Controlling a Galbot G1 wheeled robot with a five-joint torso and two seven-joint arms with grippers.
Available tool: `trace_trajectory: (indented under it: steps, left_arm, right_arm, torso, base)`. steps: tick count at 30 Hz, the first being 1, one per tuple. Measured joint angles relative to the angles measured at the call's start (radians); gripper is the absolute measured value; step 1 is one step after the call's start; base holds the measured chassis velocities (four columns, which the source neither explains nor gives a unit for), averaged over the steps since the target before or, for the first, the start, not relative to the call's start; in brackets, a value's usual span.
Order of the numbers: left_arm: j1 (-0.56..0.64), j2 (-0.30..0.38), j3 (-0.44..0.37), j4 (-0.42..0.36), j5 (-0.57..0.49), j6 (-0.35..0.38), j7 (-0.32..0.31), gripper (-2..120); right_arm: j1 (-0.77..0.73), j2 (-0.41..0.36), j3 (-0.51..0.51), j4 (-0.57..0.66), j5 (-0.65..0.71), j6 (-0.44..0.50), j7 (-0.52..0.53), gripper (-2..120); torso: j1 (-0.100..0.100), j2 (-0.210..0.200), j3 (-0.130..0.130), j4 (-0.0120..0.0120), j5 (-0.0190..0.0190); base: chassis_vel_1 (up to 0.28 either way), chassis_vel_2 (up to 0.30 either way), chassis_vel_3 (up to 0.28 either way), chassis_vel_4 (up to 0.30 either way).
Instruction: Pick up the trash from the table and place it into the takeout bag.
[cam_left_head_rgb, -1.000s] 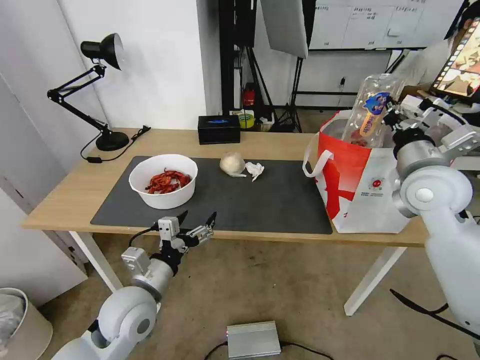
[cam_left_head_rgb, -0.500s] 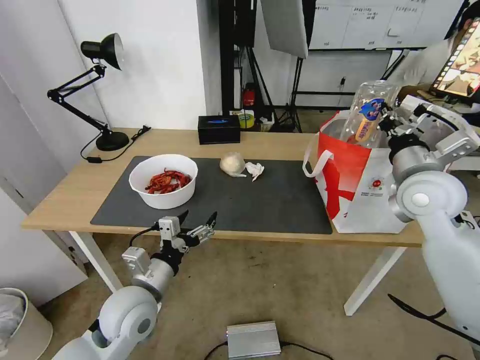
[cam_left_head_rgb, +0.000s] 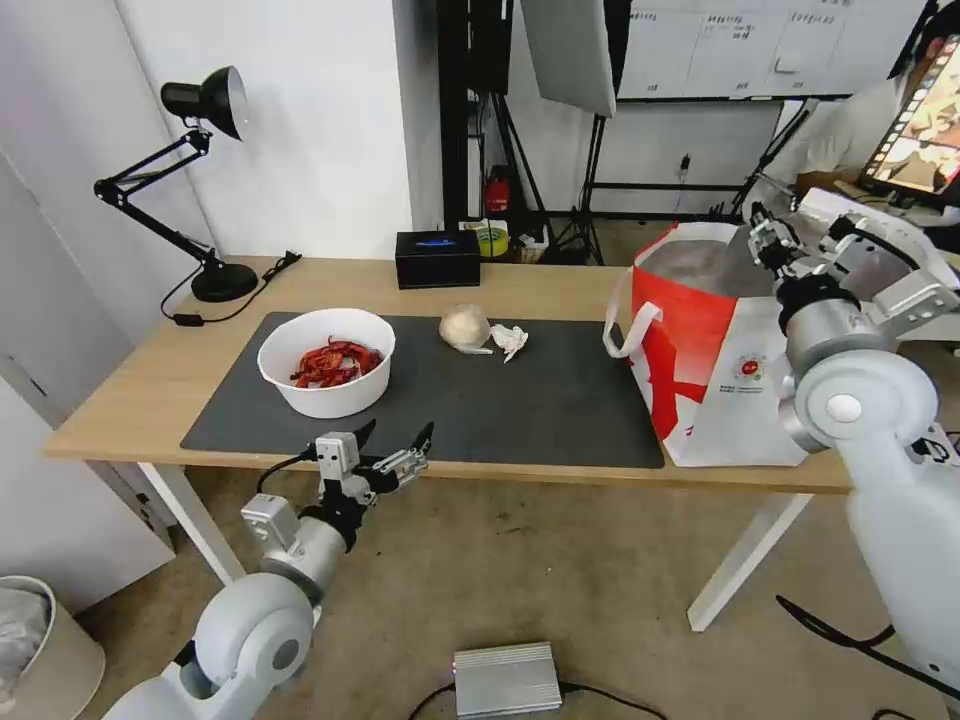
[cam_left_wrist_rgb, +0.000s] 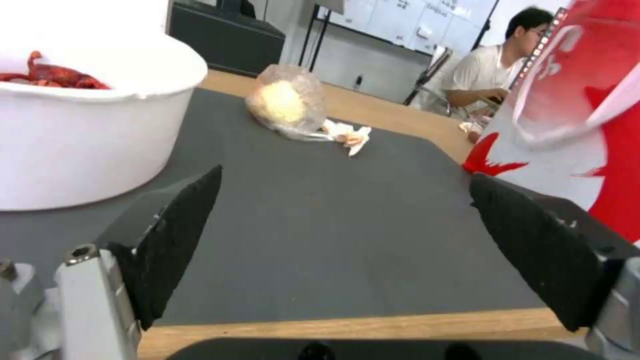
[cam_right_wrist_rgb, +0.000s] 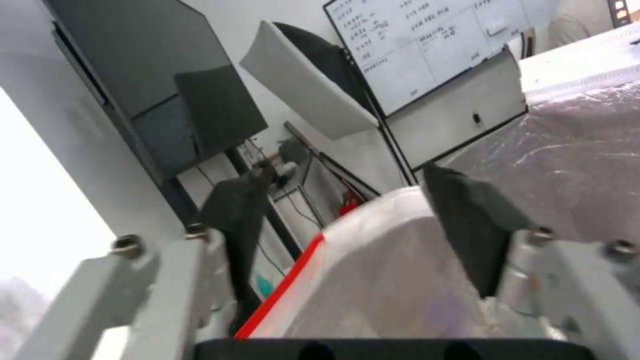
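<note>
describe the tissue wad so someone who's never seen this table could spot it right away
On the light-wood table lies a large dark grey mat. Near the mat's far edge, about midway between the white bowl of red scraps and the red-and-white takeout bag, a beige lump sits in clear wrap. The tissue wad lies right beside that lump on the bag's side: small, crumpled, white, much flatter than the rounded lump.

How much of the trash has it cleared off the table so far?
Nothing is in hand: the right gripper is open and empty over the bag, and the left gripper is open at the table's front edge. The clear box is not on the table, though I cannot see inside the bag. Left on the mat: the bowl, the lump and the tissue.
</note>
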Motion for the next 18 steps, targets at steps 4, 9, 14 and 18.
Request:
trace_trajectory:
  steps: [4, 9, 14, 18]
  left_arm:
    - [0.003, 0.002, -0.007, -0.008, -0.001, 0.001, 0.0, 100]
    - [0.007, 0.003, -0.012, -0.011, -0.001, 0.001, 0.0, 100]
    - [0.006, 0.004, -0.021, -0.013, -0.001, 0.001, 0.0, 100]
    - [0.006, 0.008, -0.034, -0.015, -0.001, 0.001, 0.0, 100]
  right_arm:
    - [-0.004, 0.0, 0.0, 0.005, 0.002, -0.001, 0.0, 78]
    - [-0.01, 0.001, 0.001, 0.013, 0.005, -0.001, -0.003, 95]
    - [-0.012, -0.004, 0.001, 0.022, 0.003, 0.005, -0.043, 100]
    - [-0.032, -0.018, 0.002, 0.064, 0.034, 0.017, -0.144, 100]
  torso:
    - [0.0, 0.0, 0.0, 0.0, 0.0]
    - [0.0, 0.0, 0.0, 0.0, 0.0]
    - [0.0, 0.0, 0.0, 0.0, 0.0]
    - [0.0, 0.0, 0.0, 0.0, 0.0]
  base:
    - [0.0, 0.0, 0.0, 0.0]
    - [0.0, 0.0, 0.0, 0.0]
    - [0.0, 0.0, 0.0, 0.0]
    - [0.0, 0.0, 0.0, 0.0]
